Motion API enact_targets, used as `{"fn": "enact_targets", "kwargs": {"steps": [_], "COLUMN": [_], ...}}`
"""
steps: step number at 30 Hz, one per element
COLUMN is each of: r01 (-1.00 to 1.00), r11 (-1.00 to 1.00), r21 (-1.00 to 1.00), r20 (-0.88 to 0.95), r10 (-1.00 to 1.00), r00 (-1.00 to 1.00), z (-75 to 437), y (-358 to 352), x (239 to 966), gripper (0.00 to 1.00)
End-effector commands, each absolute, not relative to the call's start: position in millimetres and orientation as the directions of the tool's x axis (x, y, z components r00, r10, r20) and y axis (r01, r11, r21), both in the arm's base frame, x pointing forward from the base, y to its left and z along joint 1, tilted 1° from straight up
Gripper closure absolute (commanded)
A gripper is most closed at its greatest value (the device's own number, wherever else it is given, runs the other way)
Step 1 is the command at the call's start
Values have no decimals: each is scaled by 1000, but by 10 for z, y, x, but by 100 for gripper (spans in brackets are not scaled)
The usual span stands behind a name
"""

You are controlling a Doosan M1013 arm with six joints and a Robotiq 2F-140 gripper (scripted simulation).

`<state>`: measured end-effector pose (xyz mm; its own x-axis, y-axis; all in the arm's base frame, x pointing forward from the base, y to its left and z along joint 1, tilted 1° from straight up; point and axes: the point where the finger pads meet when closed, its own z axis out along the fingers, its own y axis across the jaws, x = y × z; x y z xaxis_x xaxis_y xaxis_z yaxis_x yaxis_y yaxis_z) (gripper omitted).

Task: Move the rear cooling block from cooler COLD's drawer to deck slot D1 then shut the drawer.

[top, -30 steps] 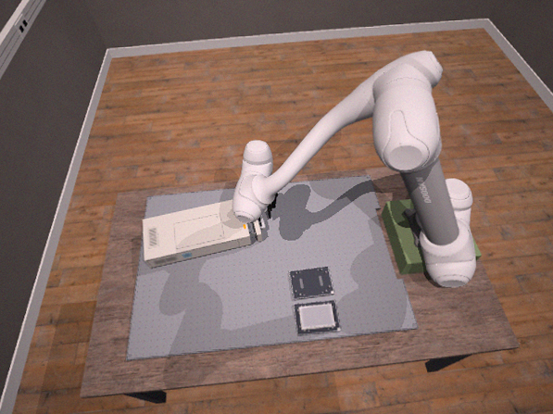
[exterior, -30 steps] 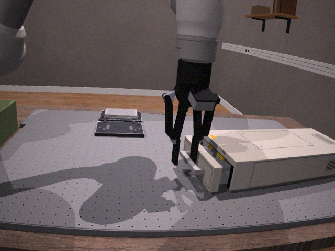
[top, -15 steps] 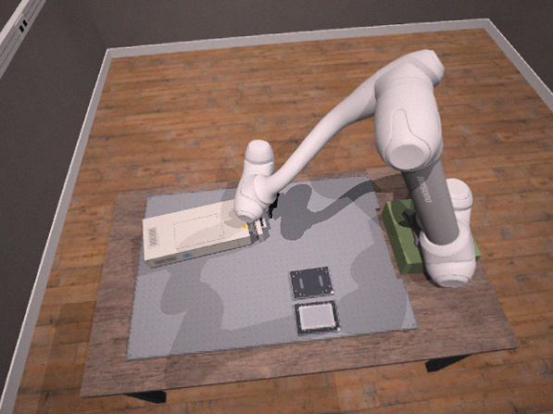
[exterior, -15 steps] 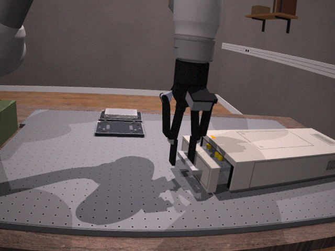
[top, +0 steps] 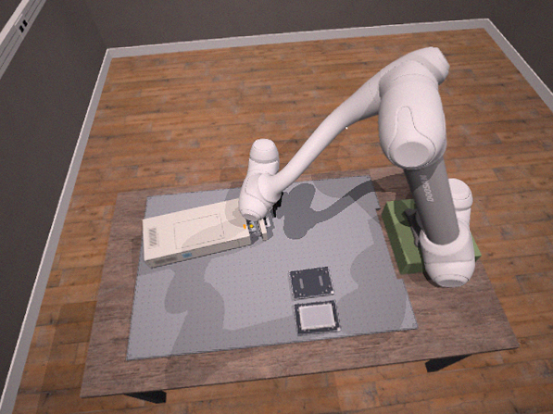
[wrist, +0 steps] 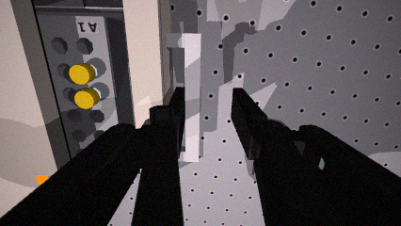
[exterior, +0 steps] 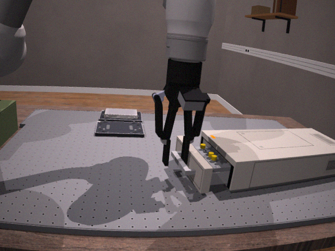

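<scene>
The cooler COLD point(top: 196, 228) point(exterior: 270, 143) point(wrist: 19, 89) has its lamp point(top: 244, 226) point(exterior: 212, 136) point(wrist: 42, 180) lit orange. Its drawer front point(exterior: 201, 170) point(wrist: 141, 56) stands a short way out. In the wrist view a grey block point(wrist: 68, 33) marked A1 shows in the drawer with two yellow-capped tubes point(wrist: 82, 74); the exterior view shows three yellow caps point(exterior: 211, 154). The rear block is hidden. My gripper point(exterior: 175, 162) point(wrist: 208, 103) is partly open around the handle bar point(exterior: 179, 161) point(wrist: 192, 94), one finger between bar and drawer front, the other outside with a gap. Slot D1 point(top: 311, 282) point(exterior: 120, 128) is empty.
Slot D2 point(top: 298, 318), beyond D1, holds a flat white piece point(top: 317, 316) point(exterior: 121, 112). A green block point(top: 403, 246) point(exterior: 6, 118) stands by the arm's base. The perforated deck point(top: 243, 292) point(exterior: 130, 216) lies under the cooler and slots.
</scene>
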<state>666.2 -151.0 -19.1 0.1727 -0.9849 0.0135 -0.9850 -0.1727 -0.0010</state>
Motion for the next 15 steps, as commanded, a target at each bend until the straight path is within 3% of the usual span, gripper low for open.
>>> {"fn": "enact_targets", "kwargs": {"steps": [1, 15], "r01": [-985, -985], "r11": [-173, -173], "r21": [-2, -2], "r20": [14, 14], "r10": [-985, -985], "r00": [173, 173], "z": [-183, -184], "y": [-1519, -1543], "x": [6623, 6481], "gripper": [66, 66]}}
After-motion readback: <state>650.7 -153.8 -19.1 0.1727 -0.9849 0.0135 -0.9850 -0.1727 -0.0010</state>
